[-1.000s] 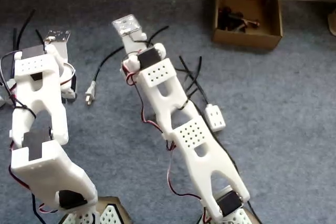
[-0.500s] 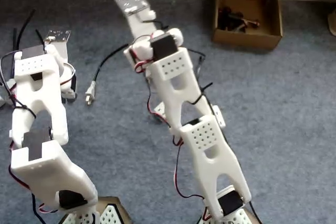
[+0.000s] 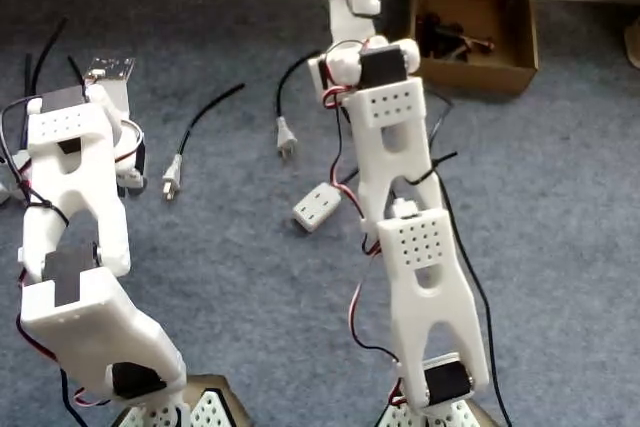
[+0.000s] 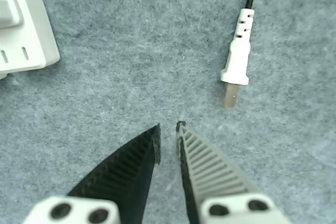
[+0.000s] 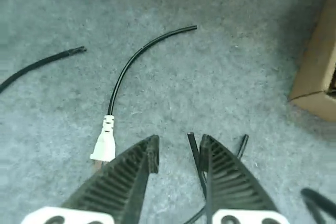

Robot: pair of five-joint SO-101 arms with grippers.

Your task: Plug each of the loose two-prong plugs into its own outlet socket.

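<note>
A cardboard box with dark odds and ends inside stands at the far right of the grey carpet, just right of the right arm's wrist; in the right wrist view its corner is close by. The right arm stretches from the near edge to the far edge and covers the carpet beneath it, with thin black cables trailing out at its sides. The left arm is folded over the left side and hides the carpet beneath it.

One white outlet block lies near the middle, just left of the right arm. A second outlet block shows at the edge of the left wrist view, well apart from that arm's fingers.

The left plug lies just right of the left arm, its black cord running far and right. The left gripper is narrowly parted and holds nothing; the plug lies just beyond its tips, off toward the pale finger, prongs turned to the gripper, not touching.

The middle plug lies left of the right arm and far of the outlet block. The right gripper is somewhat open and empty. That plug lies just outside one finger, and a thin black cable shows on the carpet in the gap.
</note>
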